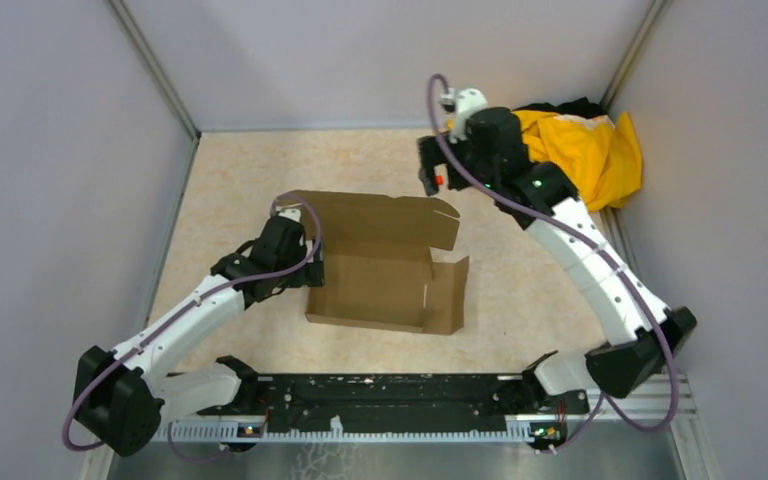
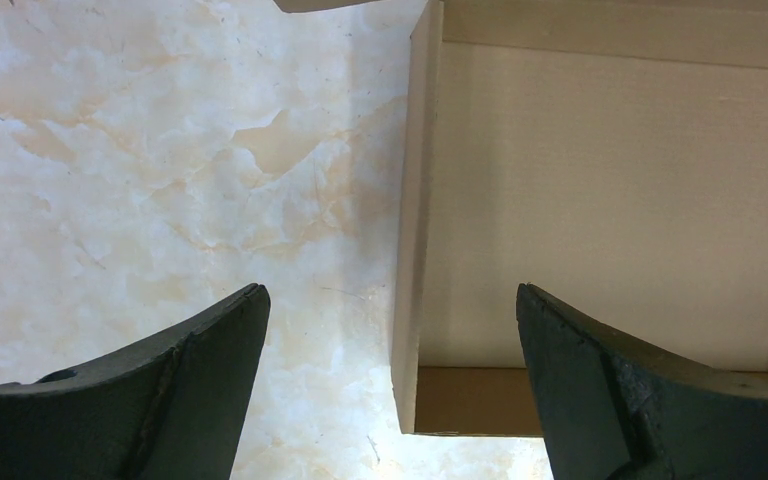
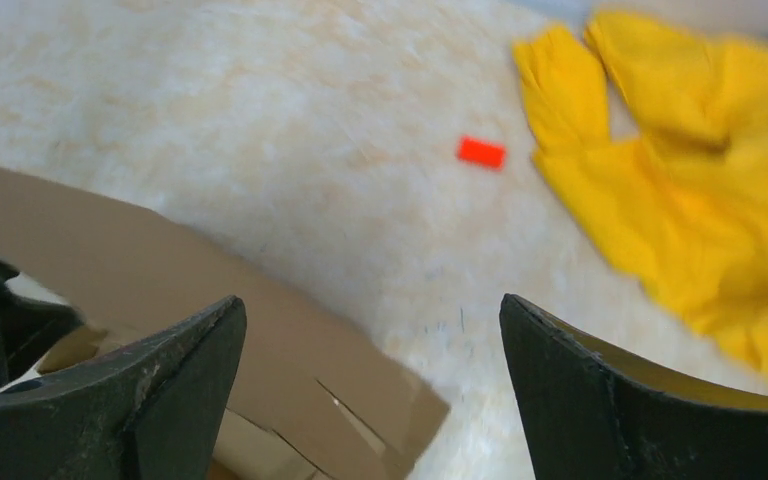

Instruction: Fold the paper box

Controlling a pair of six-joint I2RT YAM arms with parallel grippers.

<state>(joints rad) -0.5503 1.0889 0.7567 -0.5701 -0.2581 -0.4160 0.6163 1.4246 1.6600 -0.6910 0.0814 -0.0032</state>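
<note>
The paper box [image 1: 385,270] is brown cardboard, half formed, lying mid-table with its lid flap standing open at the back and a side flap spread at the right. My left gripper [image 1: 310,268] is at the box's left side. In the left wrist view it [image 2: 390,300] is open, with the box's left wall [image 2: 410,250] between the fingers and not touching them. My right gripper [image 1: 428,172] hangs open and empty above the table behind the box's back right corner. In the right wrist view it [image 3: 372,310] is over the lid flap's corner [image 3: 160,280].
A yellow cloth garment [image 1: 585,150] is heaped in the back right corner, also in the right wrist view [image 3: 700,190]. A tiny red block [image 3: 481,152] lies on the table next to it. Grey walls enclose the table on three sides.
</note>
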